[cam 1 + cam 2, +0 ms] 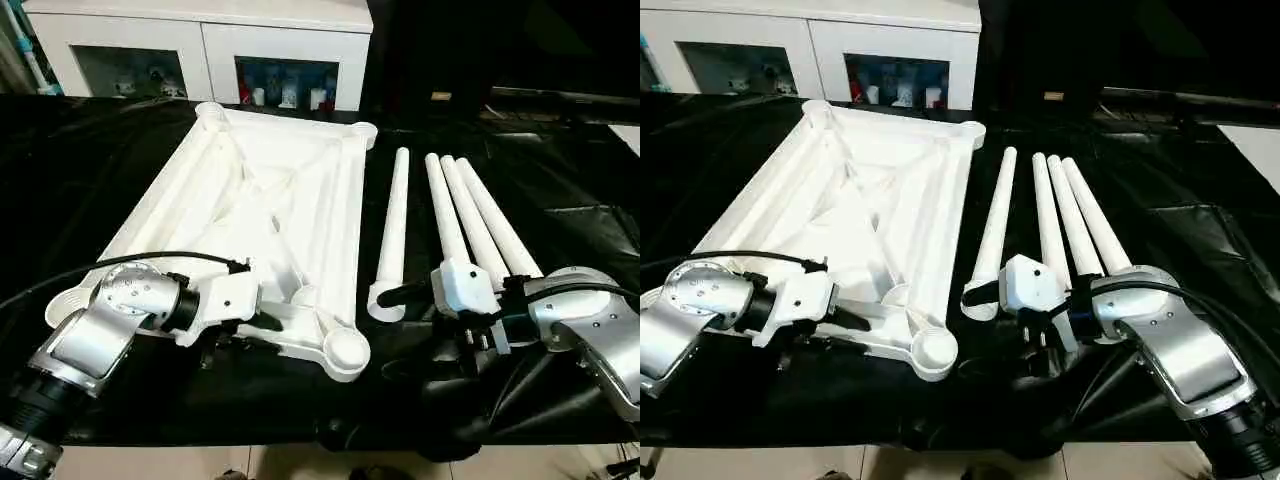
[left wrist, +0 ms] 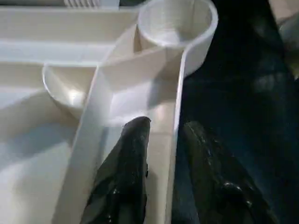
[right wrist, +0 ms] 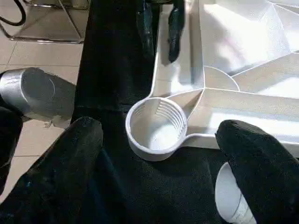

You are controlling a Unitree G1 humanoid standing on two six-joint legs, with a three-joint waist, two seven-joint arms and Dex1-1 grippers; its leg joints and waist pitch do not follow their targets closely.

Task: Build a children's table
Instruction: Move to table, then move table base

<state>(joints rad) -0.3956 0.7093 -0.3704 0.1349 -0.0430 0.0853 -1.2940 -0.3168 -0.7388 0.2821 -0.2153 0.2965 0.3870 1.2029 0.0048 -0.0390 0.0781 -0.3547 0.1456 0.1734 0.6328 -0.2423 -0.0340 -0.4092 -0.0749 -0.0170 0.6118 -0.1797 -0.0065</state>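
The left gripper [image 2: 161, 140] straddles the near edge wall of the upturned tabletop [image 1: 270, 190], one finger inside the rim and one outside, the gap narrow; whether it pinches yet I cannot tell. The right gripper [image 3: 161, 135] stands wide and empty, aimed left at the near right corner socket [image 3: 156, 127], just beside it. Four legs [image 1: 455, 215] lie to the right of the tabletop, long axes running near to far, their near flared ends under the right wrist, so the right arm is nearer them. The near ends of three legs are hidden by that gripper's body
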